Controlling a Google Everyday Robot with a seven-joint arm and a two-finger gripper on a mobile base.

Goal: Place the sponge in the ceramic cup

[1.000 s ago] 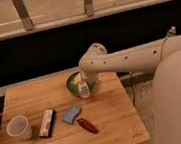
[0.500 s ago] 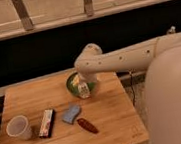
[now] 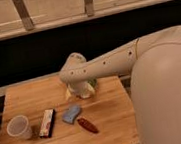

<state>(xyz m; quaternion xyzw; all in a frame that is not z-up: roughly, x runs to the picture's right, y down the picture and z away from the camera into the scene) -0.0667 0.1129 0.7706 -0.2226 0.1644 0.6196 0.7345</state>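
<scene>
The sponge (image 3: 71, 114), a small light-blue pad, lies flat on the wooden table (image 3: 32, 97) near its middle. The white ceramic cup (image 3: 19, 128) stands upright at the table's front left. My gripper (image 3: 81, 91) hangs at the end of the white arm, over the back middle of the table, a short way behind and to the right of the sponge and apart from it. It covers most of the green bowl (image 3: 92, 82) beneath it.
A flat black-and-white bar (image 3: 47, 123) lies between cup and sponge. A dark red elongated object (image 3: 87, 125) lies just in front of the sponge. My large white arm (image 3: 162, 86) fills the right side. A dark wall with a railing runs behind the table.
The arm has swung leftward and slightly forward, so the gripper now covers more of the green bowl and stands closer to the sponge. The table objects have not moved.
</scene>
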